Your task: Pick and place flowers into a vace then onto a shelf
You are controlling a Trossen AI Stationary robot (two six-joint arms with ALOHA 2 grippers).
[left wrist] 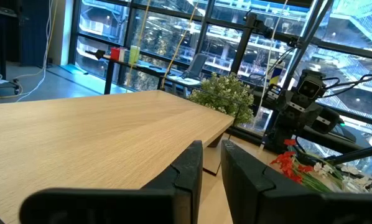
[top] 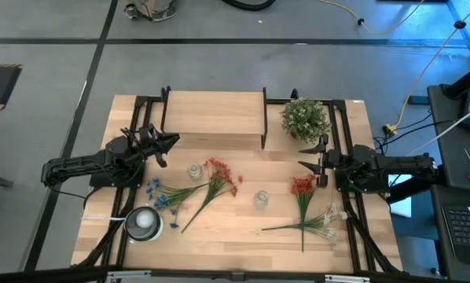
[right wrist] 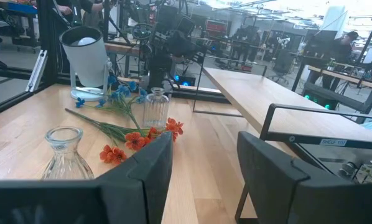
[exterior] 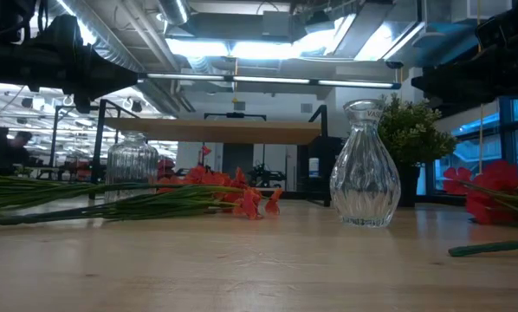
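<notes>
The flowers lie flat on the tabletop in loose bunches: red-orange blooms [top: 221, 174], blue blooms [top: 158, 195], a second red bunch [top: 302, 186] and white blooms [top: 328, 220]. A clear bulbous vase [top: 261, 199] and a ribbed glass jar [top: 194, 170] stand upright among them. The shelf [top: 215, 114] stands at the table's far side. My left gripper [top: 170, 145] hovers by the shelf's left end, fingers a narrow gap apart [left wrist: 212, 162]. My right gripper [top: 304, 157] hangs open [right wrist: 204, 162] near the shelf's right end, above the second red bunch.
A bushy green potted plant [top: 304, 118] sits right of the shelf, close to my right gripper. A white round lamp-like object [top: 143, 222] stands at the near left. Black frame rails [top: 346, 196] run along both table sides. Bare wood lies along the near edge [top: 235, 248].
</notes>
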